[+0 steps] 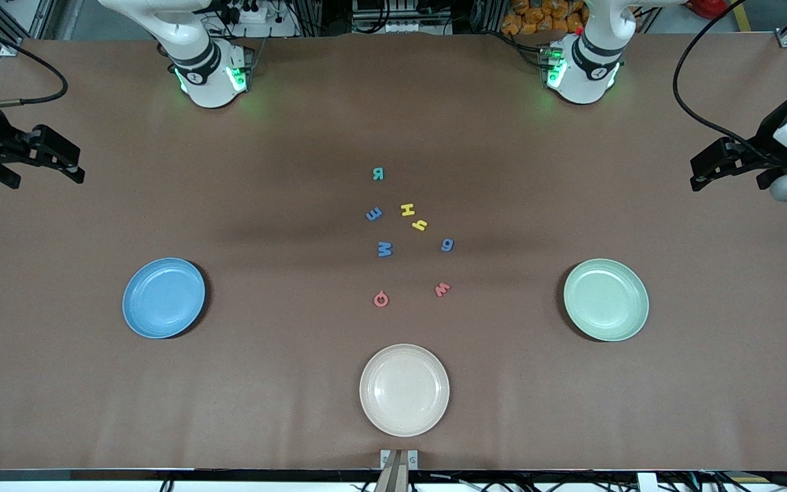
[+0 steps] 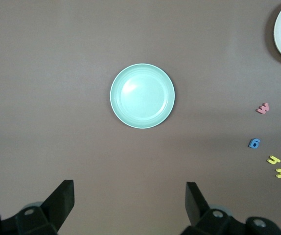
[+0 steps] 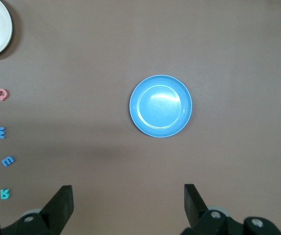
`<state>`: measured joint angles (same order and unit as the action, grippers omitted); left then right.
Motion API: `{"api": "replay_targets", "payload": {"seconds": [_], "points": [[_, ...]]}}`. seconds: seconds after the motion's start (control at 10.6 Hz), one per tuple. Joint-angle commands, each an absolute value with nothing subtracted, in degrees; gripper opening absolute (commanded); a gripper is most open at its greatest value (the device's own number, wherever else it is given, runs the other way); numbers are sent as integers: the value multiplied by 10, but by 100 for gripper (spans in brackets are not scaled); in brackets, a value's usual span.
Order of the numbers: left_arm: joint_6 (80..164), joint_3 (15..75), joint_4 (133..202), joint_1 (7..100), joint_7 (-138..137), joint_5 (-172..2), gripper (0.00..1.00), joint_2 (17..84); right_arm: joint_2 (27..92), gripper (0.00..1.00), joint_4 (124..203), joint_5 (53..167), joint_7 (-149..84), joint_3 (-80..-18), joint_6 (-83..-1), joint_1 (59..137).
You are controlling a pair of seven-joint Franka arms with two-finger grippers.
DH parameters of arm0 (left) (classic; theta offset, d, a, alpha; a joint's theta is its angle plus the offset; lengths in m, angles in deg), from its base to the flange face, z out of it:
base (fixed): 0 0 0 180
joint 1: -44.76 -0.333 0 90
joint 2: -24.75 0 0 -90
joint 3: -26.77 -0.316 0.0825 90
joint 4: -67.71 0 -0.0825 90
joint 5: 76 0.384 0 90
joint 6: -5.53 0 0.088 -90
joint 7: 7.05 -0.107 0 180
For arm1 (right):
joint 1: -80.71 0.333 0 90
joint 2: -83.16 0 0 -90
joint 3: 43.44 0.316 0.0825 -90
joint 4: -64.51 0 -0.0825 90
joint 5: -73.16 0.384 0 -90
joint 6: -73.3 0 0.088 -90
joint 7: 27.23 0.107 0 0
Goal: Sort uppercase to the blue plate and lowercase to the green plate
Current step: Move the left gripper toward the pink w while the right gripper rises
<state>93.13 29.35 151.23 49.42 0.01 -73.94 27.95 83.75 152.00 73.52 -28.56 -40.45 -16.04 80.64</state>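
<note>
Eight foam letters lie scattered mid-table: uppercase teal R [image 1: 378, 173], yellow H [image 1: 407, 209], blue M [image 1: 384, 249] and red Q [image 1: 381, 298]; lowercase blue m [image 1: 374, 214], yellow y [image 1: 420, 225], blue g [image 1: 447, 244] and red w [image 1: 442, 289]. The blue plate [image 1: 164, 297] sits toward the right arm's end and the green plate [image 1: 606, 299] toward the left arm's end, with nothing on either. My left gripper [image 2: 129, 200] hangs open high over the table beside the green plate [image 2: 142, 96]. High up beside the blue plate [image 3: 160, 105], my right gripper [image 3: 128, 203] is open too.
A cream plate [image 1: 404, 389] with nothing on it sits near the table's front edge, nearer the front camera than the letters. Bare brown tabletop separates the letters from each plate. Both arm bases stand along the table's back edge.
</note>
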Motion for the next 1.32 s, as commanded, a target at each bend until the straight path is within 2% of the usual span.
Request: {"api": "replay_targets", "payload": {"seconds": [0.0,0.28,0.47,0.75,1.22], "points": [[929,289,1512,497,-14,-751,100,275,836,100,1517,740,-290,-409,-157,808],[930,304,1513,500,-20,-759,100,292,836,100,1518,740,-290,-410,-157,807],[953,359,1516,502,-31,-764,100,320,836,100,1526,740,-290,-410,-161,807],[1040,429,1524,529,-32,-763,100,381,829,100,1556,740,-290,-411,-183,804],[1152,444,1520,606,-46,-695,100,486,743,100,1583,740,-290,-411,-259,787]]}}
